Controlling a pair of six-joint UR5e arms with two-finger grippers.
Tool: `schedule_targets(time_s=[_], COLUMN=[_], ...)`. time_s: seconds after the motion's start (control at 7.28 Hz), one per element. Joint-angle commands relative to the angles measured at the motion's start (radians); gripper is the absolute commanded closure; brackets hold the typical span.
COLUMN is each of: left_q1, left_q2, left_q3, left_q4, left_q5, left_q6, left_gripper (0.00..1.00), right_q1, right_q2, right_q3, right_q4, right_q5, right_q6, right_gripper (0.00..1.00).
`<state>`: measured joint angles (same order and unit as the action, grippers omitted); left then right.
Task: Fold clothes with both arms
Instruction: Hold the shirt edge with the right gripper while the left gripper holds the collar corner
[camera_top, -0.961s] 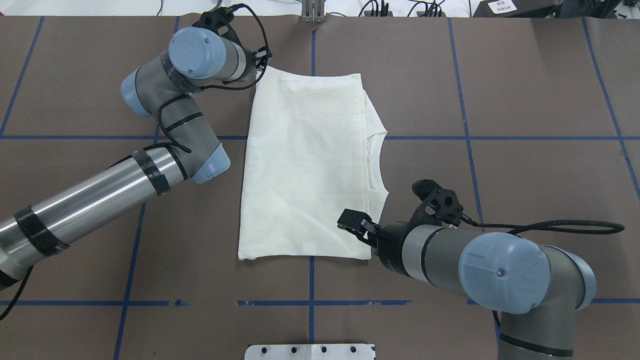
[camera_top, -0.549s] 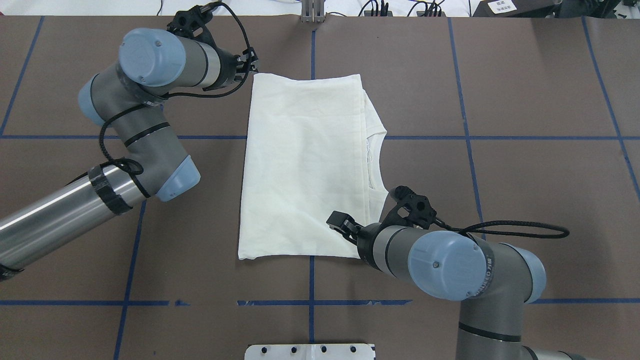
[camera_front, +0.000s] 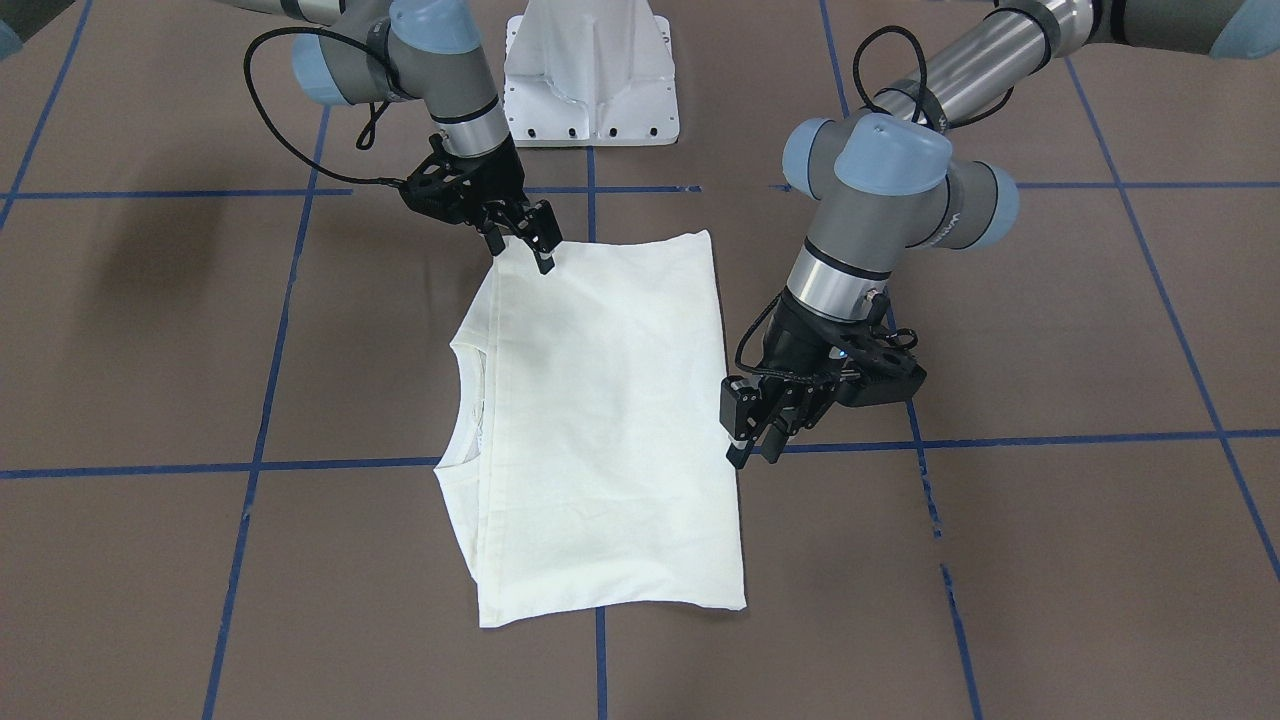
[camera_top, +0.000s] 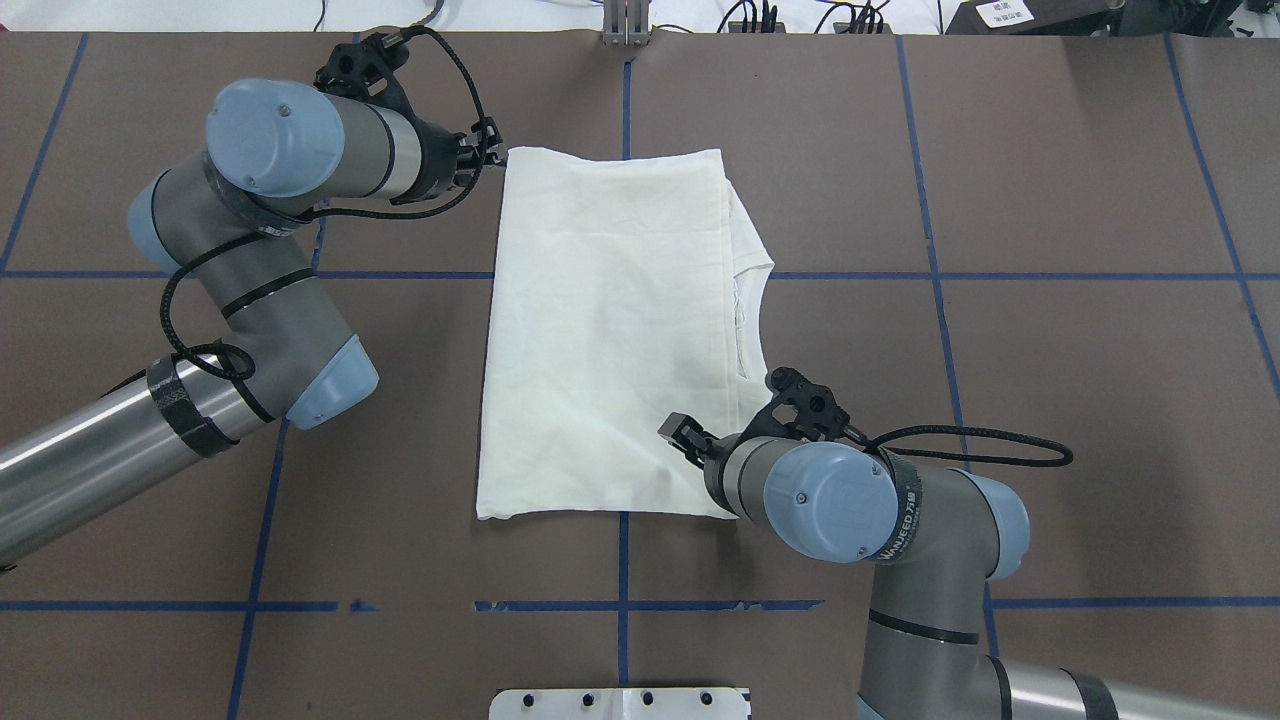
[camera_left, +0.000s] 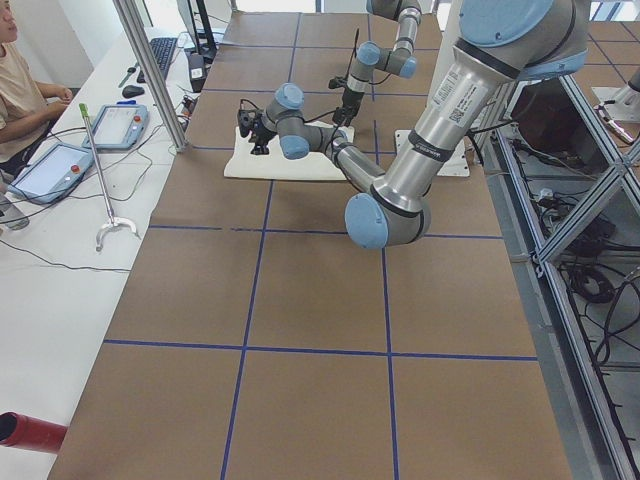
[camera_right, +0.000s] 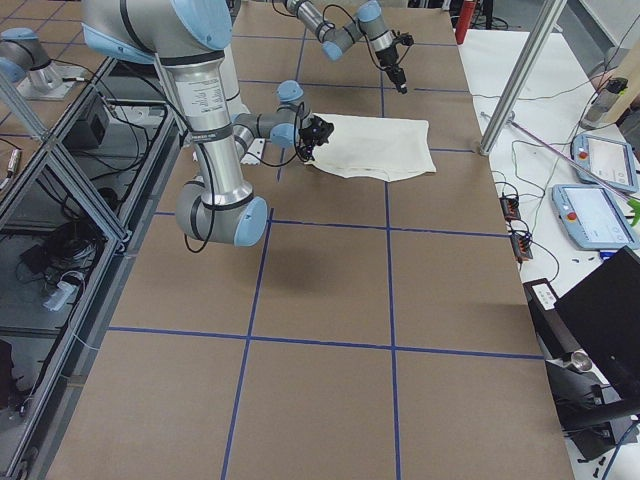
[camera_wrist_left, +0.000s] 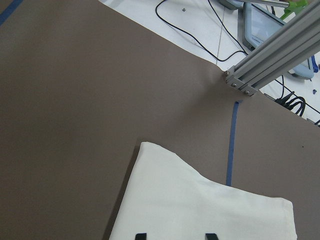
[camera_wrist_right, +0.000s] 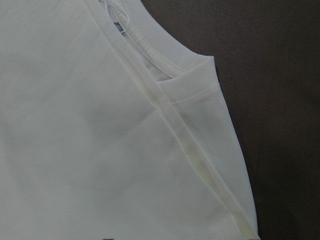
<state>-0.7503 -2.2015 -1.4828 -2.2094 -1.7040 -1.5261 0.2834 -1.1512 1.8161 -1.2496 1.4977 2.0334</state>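
The cream T-shirt (camera_top: 600, 330) lies folded flat in a tall rectangle on the brown table, plain side up; the print is hidden. Its ribbed collar (camera_top: 748, 320) peeks out at the right edge. My left gripper (camera_top: 488, 152) is open beside the shirt's far left corner; in the left wrist view its two fingertips (camera_wrist_left: 141, 235) stand apart over the cloth (camera_wrist_left: 200, 210). My right gripper (camera_top: 680, 435) is open and hovers over the shirt's near right corner. In the front view it (camera_front: 528, 243) is at the shirt's (camera_front: 600, 420) upper left corner, and the left gripper (camera_front: 752, 440) is at the right edge.
The white pedestal base (camera_front: 590, 80) stands at the robot's side of the table. Blue tape lines (camera_top: 620, 605) cross the brown surface. An aluminium post (camera_wrist_left: 270, 55) rises at the far edge. A person (camera_left: 20, 90) and tablets (camera_right: 590, 210) are beyond it.
The left arm swung left and its gripper slid off the shirt's far left corner to just beside it. The right arm moved down and its gripper came lower over the near right corner.
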Motion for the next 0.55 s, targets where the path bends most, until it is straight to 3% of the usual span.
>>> schedule_targets(time_s=[0.0, 0.41], left_q1=[0.003, 0.009], left_q2=[0.000, 0.000], left_q3=[0.003, 0.004], left_q4=[-0.001, -0.003], left_q5=[0.001, 0.001], left_q6=[0.000, 0.000], left_gripper=[0.50, 0.50], right_q1=[0.000, -0.007], right_q2=[-0.007, -0.010], right_q3=[-0.001, -0.007], right_q4=[-0.001, -0.001], right_q5=[0.006, 0.010], right_q6=[0.001, 0.004], right_gripper=[0.09, 0.12])
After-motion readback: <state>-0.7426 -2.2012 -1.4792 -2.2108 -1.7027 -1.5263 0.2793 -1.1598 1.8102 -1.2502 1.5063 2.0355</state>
